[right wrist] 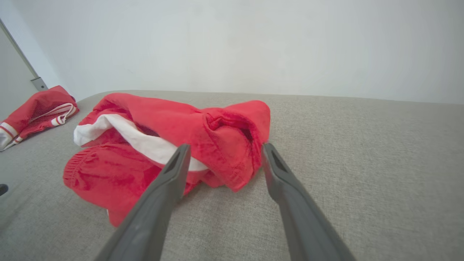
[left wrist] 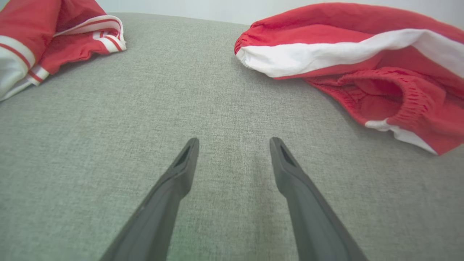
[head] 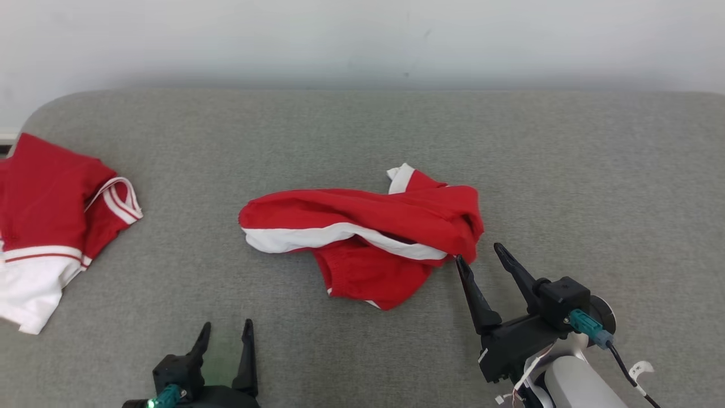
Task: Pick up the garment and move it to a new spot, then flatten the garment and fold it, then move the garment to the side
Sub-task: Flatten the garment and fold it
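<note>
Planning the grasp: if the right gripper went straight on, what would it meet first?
Probably the near end of the crumpled red-and-white shorts, lying just ahead of the right gripper's open fingers; the gap is hard to judge.

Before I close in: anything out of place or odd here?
Nothing damaged or spilled. The red-and-white garment lies crumpled and twisted on the grey surface, waistband gaping, not yet flattened. A second red-and-white garment sits bunched at the far left. The right pincer is open at the garment's right end, gripping nothing.

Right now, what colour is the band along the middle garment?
The band is white, on a red garment; clearest in the left wrist view.
</note>
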You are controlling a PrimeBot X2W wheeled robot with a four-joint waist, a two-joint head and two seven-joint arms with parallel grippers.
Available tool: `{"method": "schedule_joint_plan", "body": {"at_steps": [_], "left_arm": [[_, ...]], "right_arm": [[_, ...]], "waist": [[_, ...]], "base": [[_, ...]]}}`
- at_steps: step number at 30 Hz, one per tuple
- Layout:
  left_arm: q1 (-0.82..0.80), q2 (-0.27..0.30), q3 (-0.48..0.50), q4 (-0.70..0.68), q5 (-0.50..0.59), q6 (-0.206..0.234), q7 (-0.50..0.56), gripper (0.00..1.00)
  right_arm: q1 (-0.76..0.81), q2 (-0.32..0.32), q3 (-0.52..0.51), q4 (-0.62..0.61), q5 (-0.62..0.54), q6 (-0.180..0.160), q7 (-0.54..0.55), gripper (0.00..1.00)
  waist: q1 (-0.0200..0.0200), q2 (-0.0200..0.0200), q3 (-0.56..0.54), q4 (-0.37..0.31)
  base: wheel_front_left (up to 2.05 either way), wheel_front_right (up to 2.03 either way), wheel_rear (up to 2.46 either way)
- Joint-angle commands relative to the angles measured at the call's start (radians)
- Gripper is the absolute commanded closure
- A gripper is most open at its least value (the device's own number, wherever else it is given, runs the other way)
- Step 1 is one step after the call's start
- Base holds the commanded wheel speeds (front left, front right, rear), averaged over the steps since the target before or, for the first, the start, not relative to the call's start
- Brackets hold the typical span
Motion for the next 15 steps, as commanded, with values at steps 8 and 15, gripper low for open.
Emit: {"method": "schedule_joint_plan", "body": {"at_steps": [8, 15], "left_arm": [[0.008, -0.003, -0.055, -0.022, -0.046, 0.012, -0.003, 0.0], [0.0, -0.003, -0.065, -0.051, -0.046, 0.026, -0.003, 0.0]], "right_arm": [[-0.042, -0.003, -0.024, 0.052, -0.01, 0.003, -0.001, 0.0], [-0.064, -0.005, -0.042, 0.038, -0.018, 0.003, -0.001, 1.0]], "waist": [[0.0, 0.0, 0.04, 0.082], [0.0, 0.0, 0.057, 0.092]], "base": [[0.0, 0.0, 0.0], [0.0, 0.0, 0.0]]}}
